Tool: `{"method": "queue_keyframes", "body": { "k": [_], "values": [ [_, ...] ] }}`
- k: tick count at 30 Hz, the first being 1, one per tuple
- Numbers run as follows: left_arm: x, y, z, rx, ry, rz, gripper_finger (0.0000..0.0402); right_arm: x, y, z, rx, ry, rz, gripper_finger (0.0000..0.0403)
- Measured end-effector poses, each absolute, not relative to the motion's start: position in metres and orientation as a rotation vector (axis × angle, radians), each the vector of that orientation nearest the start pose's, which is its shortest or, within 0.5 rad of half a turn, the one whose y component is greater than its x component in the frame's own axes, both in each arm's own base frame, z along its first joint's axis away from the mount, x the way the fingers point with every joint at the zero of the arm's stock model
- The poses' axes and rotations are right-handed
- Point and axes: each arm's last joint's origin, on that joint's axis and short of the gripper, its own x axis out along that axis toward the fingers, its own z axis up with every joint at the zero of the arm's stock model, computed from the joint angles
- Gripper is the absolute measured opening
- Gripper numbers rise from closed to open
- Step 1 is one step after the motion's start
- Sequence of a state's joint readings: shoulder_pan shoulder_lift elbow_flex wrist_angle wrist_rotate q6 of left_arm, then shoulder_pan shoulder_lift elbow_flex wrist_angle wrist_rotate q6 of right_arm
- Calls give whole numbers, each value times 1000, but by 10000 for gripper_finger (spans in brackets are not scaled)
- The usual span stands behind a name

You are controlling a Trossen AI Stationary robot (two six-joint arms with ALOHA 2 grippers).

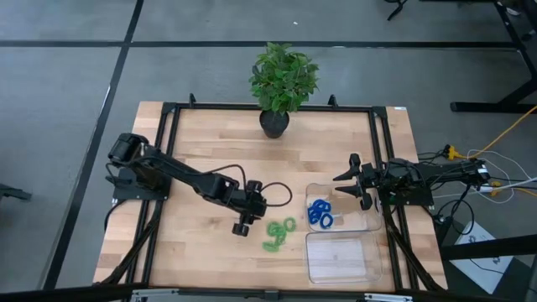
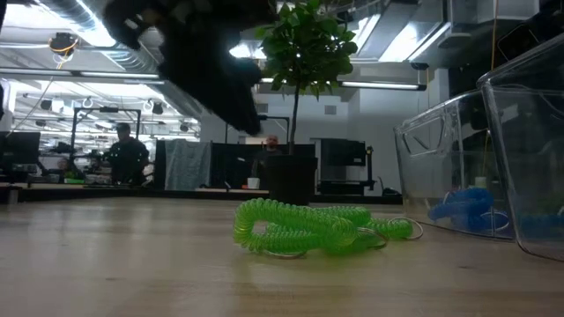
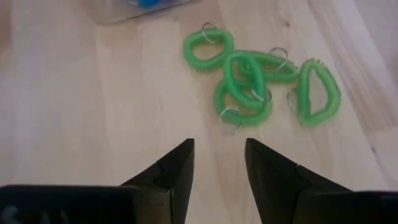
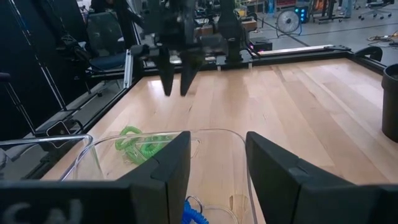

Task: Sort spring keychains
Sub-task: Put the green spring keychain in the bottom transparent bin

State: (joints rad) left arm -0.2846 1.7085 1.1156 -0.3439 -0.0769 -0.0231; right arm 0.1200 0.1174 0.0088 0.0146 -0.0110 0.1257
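No text, label, brand, number or sign can be read in any of the views. Whatever hangs in the room behind the table in the low view, across the upper left of the frame, is too small and blurred to make out as writing.

Grey floor [image 1: 67, 84], lit office ceiling [image 2: 53, 62]
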Motion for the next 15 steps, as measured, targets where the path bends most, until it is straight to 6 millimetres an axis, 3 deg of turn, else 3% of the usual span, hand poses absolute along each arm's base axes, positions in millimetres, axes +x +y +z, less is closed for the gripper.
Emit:
{"method": "queue_keyframes", "body": {
  "k": [15],
  "values": [
    [379,-107,154,137,943,-163,139,103,13,158,120,102,125,154]
  ]
}}
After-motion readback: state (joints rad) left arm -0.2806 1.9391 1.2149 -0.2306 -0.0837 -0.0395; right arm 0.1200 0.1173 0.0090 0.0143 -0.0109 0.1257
